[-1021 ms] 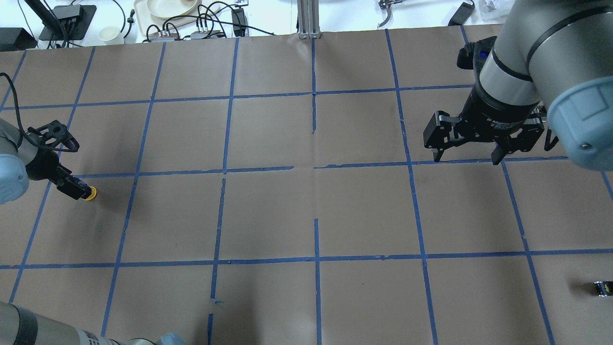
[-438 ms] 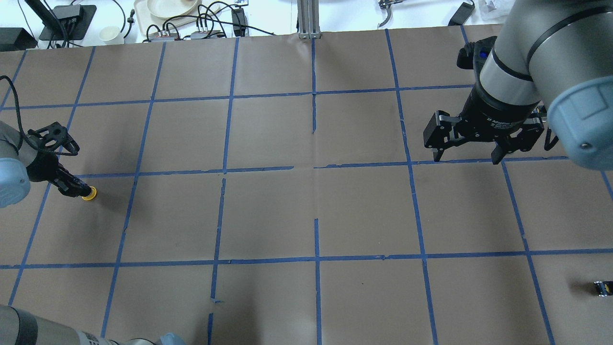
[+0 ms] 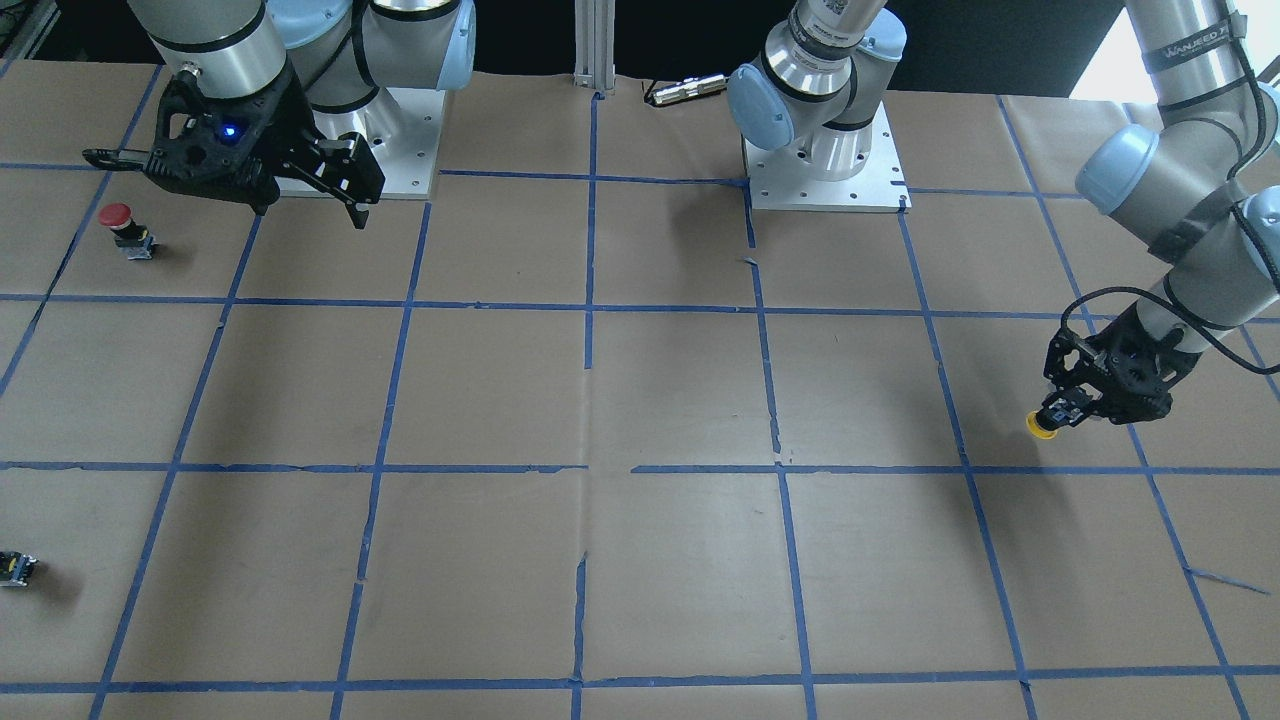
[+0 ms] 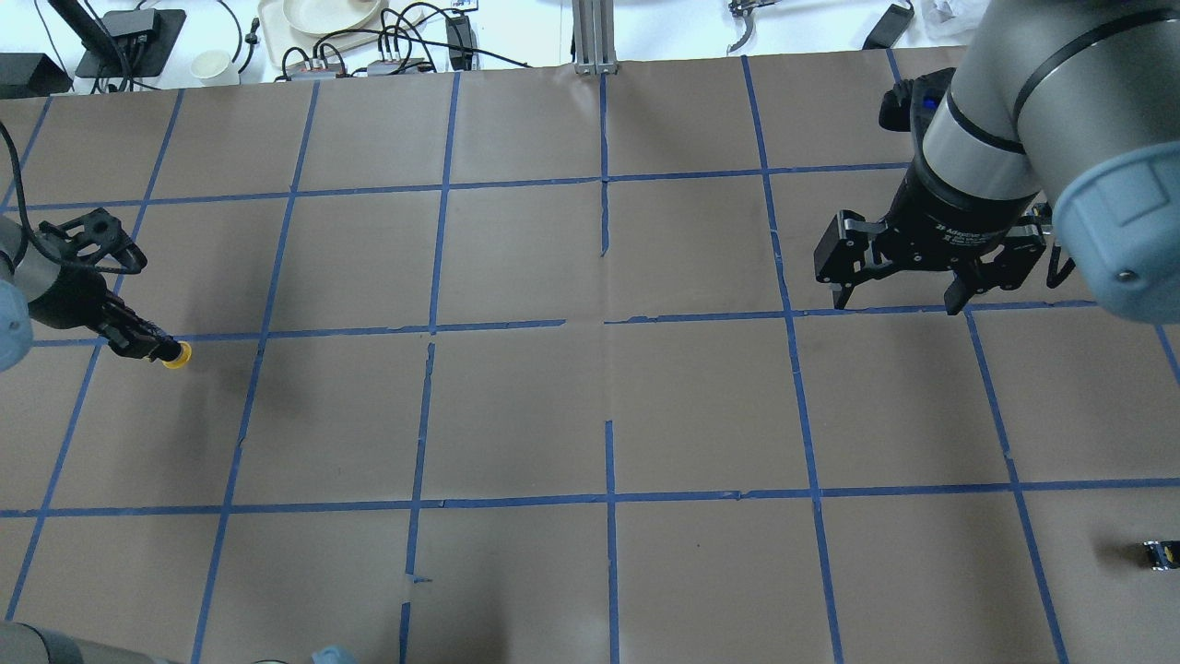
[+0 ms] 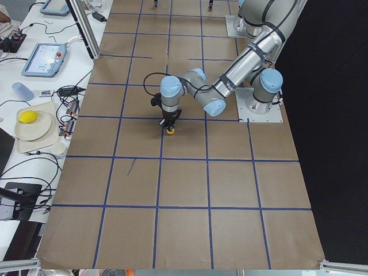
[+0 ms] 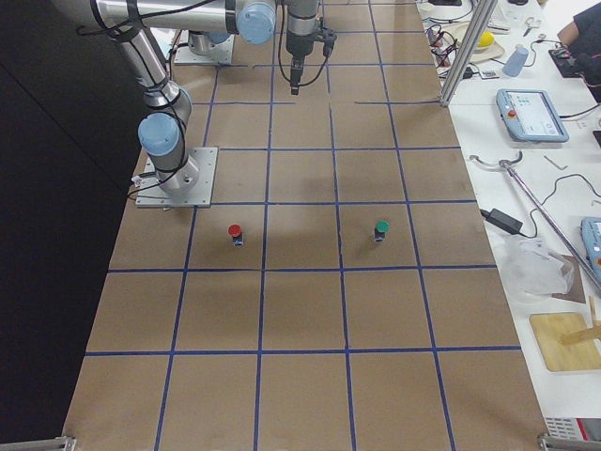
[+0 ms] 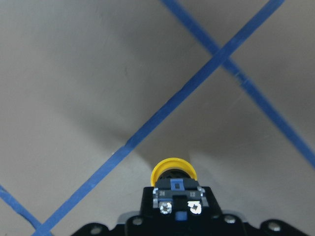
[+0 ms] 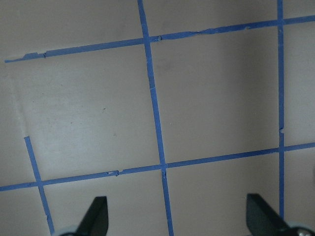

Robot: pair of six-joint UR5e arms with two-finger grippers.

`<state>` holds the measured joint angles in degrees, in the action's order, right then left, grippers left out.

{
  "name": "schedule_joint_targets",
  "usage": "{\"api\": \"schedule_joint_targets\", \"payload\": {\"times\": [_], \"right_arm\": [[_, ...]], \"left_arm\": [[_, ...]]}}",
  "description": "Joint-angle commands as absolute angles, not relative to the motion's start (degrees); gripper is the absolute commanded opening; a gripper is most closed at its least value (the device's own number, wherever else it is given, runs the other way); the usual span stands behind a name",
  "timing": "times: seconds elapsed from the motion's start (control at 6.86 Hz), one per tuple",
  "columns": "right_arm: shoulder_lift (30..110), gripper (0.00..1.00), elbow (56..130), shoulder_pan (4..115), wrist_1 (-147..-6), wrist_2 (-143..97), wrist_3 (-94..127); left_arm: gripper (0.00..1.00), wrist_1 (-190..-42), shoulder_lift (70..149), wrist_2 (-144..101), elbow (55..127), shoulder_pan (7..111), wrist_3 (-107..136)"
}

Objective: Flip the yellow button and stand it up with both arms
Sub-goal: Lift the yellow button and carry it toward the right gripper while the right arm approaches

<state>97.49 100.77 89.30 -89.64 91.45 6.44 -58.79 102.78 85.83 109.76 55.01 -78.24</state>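
Since the left claw (image 4: pixel 149 349) is clamped on the black-and-grey body of the yellow button (image 4: pixel 175 355), what matters for you is the axis. The button's long axis runs straight on from the claw, with the cap leading beyond the claw's end and pointing forward and down at the desk (image 4: pixel 516 406). In the left wrist view the screw-terminal end of the body sits in the grip. The yellow cap lies just past it, close to a blue tape line (image 7: pixel 187 96). The shadow there hints at a gap, and the cap's rim hangs clear of the paper.

Well apart to that claw's right, several tape squares away, the right claw (image 4: pixel 899 302) hangs over the desk. Its fingers (image 8: pixel 96 219) are spread wide with nothing between them. The left arm is plainly the nearer one, so I judge any hand-over needs a meeting somewhere between them, with the cap end offered first.

Between the two claws you see only paper and tape. The red-capped button (image 3: pixel 118 225) stands near the right claw on its side away from the left one. The green-capped button (image 4: pixel 1157 553) lies well beyond it. In the left side view the left claw sits well in from the desk's edges.
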Motion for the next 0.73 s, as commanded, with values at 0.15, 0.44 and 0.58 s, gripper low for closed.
{"api": "schedule_joint_targets", "payload": {"times": [0.15, 0.44, 0.58], "right_arm": [[97.0, 1.00, 99.8, 89.3, -90.0, 82.3, 16.7], [96.6, 1.00, 98.4, 88.2, -90.0, 72.6, 28.0], [96.0, 1.00, 98.2, 87.5, -90.1, 67.4, 34.6]], "left_arm": [[0.15, -82.0, 96.9, 70.7, 103.1, 67.6, -55.4], [0.15, -88.6, 92.5, 54.8, 104.1, 75.1, -40.5], [0.15, -88.9, 89.6, 46.4, 104.8, 78.8, -31.9]]}}
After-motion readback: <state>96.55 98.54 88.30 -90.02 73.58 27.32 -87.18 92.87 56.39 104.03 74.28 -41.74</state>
